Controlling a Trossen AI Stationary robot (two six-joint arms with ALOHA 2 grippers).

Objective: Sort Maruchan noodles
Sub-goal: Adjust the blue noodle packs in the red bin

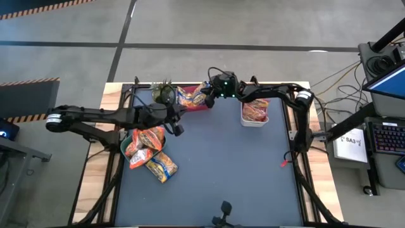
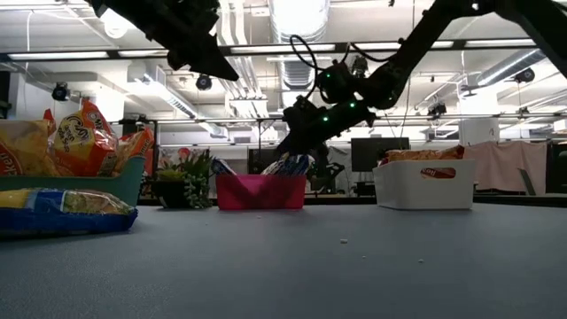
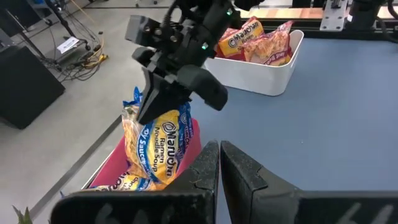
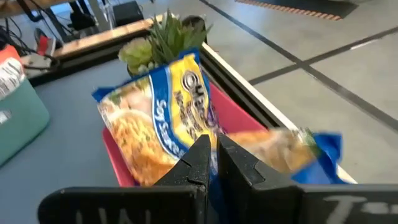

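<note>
Yellow-and-blue Maruchan noodles stand tilted in the pink bin.

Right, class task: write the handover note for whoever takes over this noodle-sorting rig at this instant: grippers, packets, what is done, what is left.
Right gripper: shut on a crinkly yellow-and-blue plastic noodle packet, held over the pink rectangular bin at the table's far edge.
Left gripper: shut, empty, hanging above the table beside the green bin.
Sorted so far: yellow-and-blue packets in the pink bin; red packets in the white bin; orange packets heaped in the green bin.
Left: release the held packet into the pink bin; one yellow-and-blue packet lies on the grey tabletop beside the green bin, probably pink bin too.
</note>
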